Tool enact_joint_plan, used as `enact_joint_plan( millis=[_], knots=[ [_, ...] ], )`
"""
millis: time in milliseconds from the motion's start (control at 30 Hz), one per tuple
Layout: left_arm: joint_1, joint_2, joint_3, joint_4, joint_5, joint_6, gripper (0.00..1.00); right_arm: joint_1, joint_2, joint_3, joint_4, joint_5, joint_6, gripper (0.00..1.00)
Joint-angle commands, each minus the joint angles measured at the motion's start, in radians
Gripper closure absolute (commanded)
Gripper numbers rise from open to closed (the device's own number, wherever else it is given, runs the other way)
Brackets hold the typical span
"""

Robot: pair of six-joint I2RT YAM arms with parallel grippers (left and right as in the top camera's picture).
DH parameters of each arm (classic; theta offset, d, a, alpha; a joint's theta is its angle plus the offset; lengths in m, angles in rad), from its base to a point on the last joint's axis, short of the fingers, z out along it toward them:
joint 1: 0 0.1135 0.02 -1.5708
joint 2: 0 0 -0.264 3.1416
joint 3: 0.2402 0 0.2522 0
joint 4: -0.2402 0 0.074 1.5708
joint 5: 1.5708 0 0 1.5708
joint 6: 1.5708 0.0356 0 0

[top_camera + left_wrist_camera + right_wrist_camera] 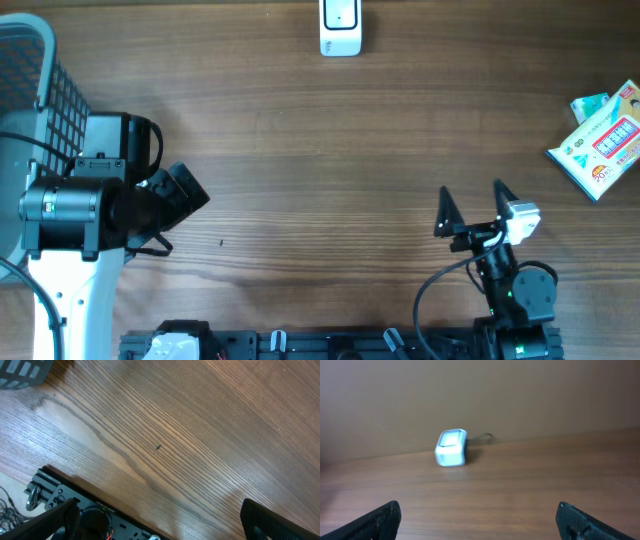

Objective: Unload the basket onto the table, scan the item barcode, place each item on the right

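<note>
A grey mesh basket (62, 95) stands at the left edge of the wooden table (300, 130), its wire-grid wall facing the bare wood. Well to the right of the basket, nearer the front edge, a tiny dark speck (222, 241) lies on the grain
</note>
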State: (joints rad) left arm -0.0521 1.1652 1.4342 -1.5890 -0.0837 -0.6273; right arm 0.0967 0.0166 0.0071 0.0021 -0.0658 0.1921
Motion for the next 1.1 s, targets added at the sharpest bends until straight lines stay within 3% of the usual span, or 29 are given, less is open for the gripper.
enact_joint_plan(
  millis=[0, 100, 600, 833, 1067],
  knots=[
    [0.005, 0.0, 0.001, 0.002, -0.003, -0.013, 0.0, -0.09, -0.013, -0.002, -0.002, 0.006, -0.053, 0.0],
    [0.005, 0.0, 0.001, 0.002, -0.003, -0.013, 0.0, -0.103, -0.013, -0.002, -0.002, 0.006, -0.131, 0.0],
    [0.005, 0.0, 0.001, 0.002, -0.003, -0.013, 0.0, -0.101, -0.013, -0.002, -0.001, 0.006, -0.133, 0.0],
    [0.005, 0.0, 0.001, 0.002, -0.003, -0.013, 0.0, -0.01, -0.013, -0.002, -0.001, 0.006, -0.132, 0.0],
    [0.005, 0.0, 0.001, 0.002, -0.003, -0.013, 0.0, -0.01, -0.013, -0.002, -0.001, 0.006, -0.133, 0.0]
  ],
)
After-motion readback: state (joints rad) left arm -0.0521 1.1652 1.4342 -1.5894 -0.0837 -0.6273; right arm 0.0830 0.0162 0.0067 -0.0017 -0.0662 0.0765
